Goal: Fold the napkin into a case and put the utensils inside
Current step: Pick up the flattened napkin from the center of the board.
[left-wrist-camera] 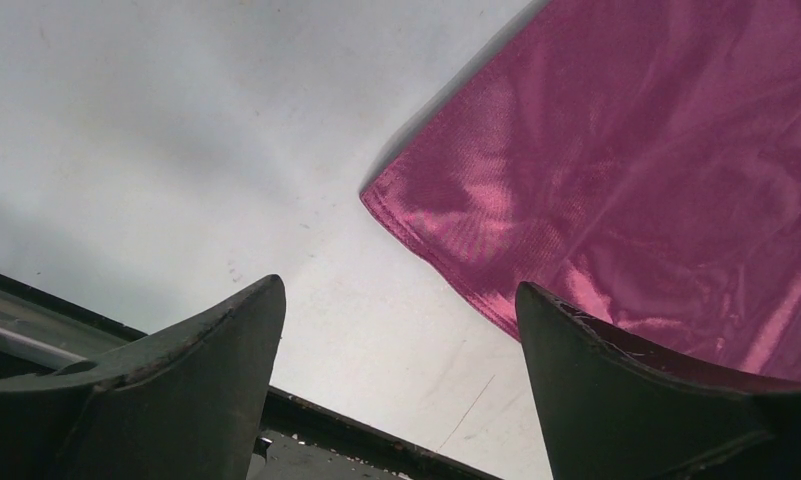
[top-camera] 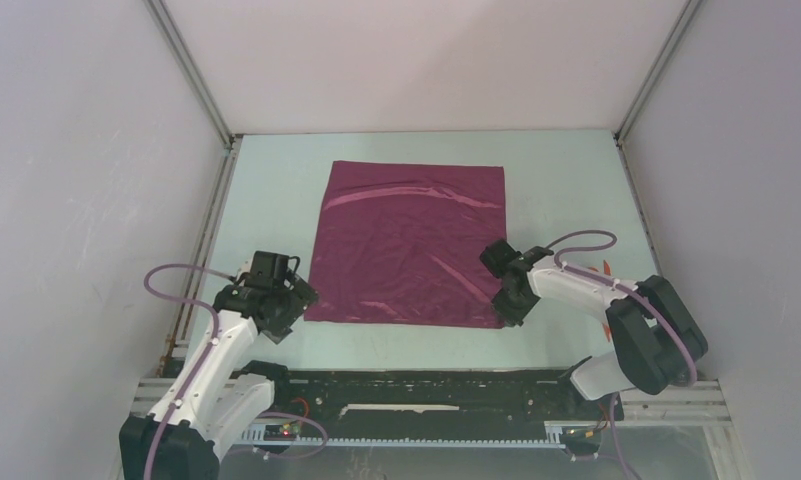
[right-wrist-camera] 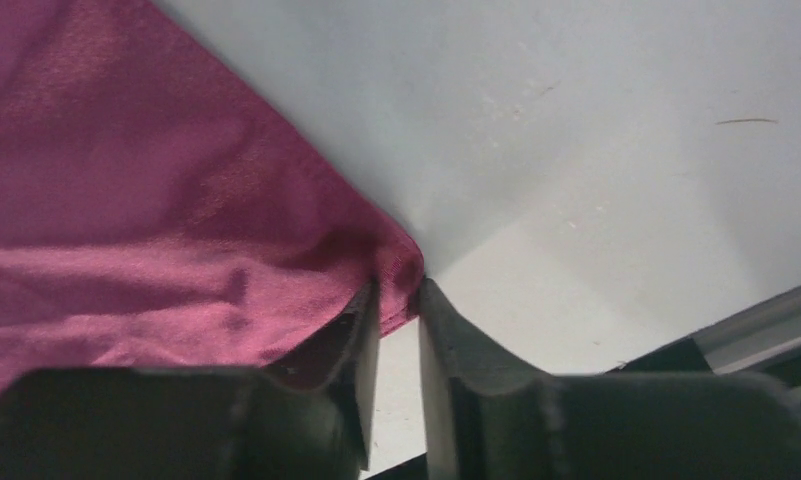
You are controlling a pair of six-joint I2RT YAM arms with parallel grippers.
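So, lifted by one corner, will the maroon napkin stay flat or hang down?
Probably floppy: the napkin shows soft creases, its corner bunching between the jaws of the right gripper. Likely light: it lies thin. Its sheen suggests slipperiness.

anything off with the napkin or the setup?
Nothing is damaged or spilled. The napkin lies flat with a few creases. The only asymmetry is that the right gripper stands narrow around the near-right corner, grip unclear, while the left gripper hangs open by the near-left corner.

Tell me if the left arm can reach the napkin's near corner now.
Probably yes: the left gripper hangs open beside the napkin, whose corner lies flat on bare table ahead of the fingers, nothing between.
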